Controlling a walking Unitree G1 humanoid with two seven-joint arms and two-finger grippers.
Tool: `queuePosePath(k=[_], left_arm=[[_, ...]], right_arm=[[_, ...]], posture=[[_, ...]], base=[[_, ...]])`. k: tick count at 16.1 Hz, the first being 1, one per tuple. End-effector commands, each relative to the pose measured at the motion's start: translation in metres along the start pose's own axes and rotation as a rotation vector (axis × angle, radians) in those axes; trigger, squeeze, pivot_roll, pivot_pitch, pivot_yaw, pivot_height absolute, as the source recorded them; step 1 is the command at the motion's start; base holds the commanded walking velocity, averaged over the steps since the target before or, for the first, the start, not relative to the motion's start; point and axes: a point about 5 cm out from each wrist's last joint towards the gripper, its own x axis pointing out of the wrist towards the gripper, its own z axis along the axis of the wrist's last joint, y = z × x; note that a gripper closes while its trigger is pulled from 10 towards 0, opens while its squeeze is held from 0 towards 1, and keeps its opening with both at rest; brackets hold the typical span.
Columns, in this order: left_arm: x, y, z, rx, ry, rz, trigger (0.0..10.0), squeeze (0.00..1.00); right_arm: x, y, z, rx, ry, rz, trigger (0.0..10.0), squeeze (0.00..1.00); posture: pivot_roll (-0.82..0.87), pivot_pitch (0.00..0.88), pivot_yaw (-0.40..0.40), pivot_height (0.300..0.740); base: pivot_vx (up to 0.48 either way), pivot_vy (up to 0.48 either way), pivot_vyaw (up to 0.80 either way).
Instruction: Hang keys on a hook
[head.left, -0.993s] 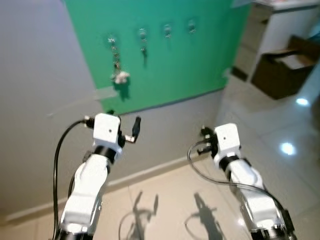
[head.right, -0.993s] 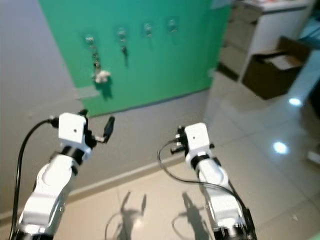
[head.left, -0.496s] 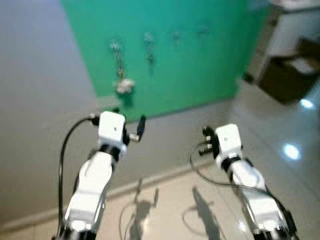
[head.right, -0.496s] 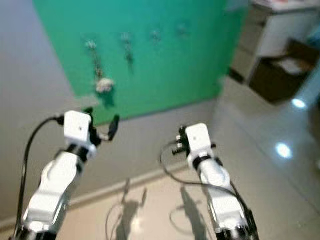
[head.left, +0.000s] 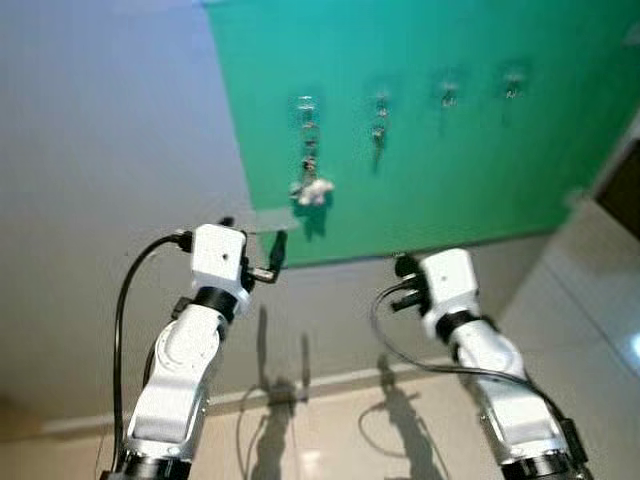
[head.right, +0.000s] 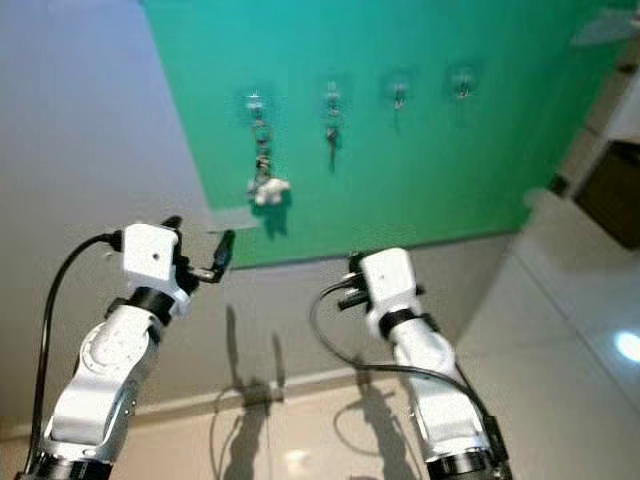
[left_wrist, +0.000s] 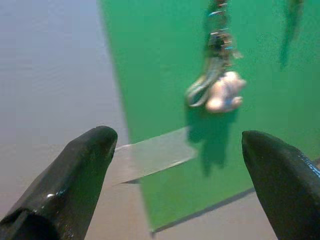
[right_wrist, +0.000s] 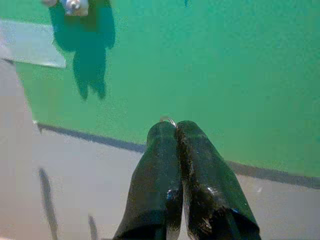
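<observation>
A row of four small clear hooks sat high on the green board. From the leftmost hook hung a key bunch, its short chain dangling straight down to a pale, lumpy charm at the bottom. Another set hung from the second hook. The right tool pinched a thin metal key ring, its fingers closed below the hooks.
</observation>
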Motion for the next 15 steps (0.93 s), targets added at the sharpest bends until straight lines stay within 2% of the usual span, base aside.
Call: queuePosePath(k=[1,5,7,10,15], left_arm=[[-0.001,0.01,0.0,0.021,0.015,0.024,10.0,0.0],[0.004,0.014,0.002,0.03,0.017,0.015,10.0,0.0],[0.011,0.015,0.005,0.004,0.011,0.033,10.0,0.0],[0.019,0.015,0.01,0.005,-0.013,0.047,10.0,0.0],[0.017,0.014,0.006,0.016,0.004,0.043,10.0,0.0]], right_arm=[[0.002,0.005,0.005,0.017,-0.026,0.01,10.0,0.0],[0.005,0.003,0.007,0.021,-0.04,-0.016,10.0,0.0],[0.007,0.005,0.009,-0.014,-0.043,-0.001,10.0,0.0],[0.013,0.003,0.02,-0.032,-0.069,0.013,10.0,0.0],[0.016,-0.002,0.028,-0.063,-0.087,0.001,10.0,0.0]], posture=[[-0.02,0.0,0.053,0.74],[-0.03,0.0,0.078,0.74],[-0.04,0.0,0.075,0.74],[-0.06,0.0,0.063,0.74],[-0.08,0.0,0.071,0.74]], base=[[0.0,0.0,0.0],[0.0,0.0,0.0],[0.0,0.0,0.0],[0.0,0.0,0.72],[0.0,0.0,0.8]])
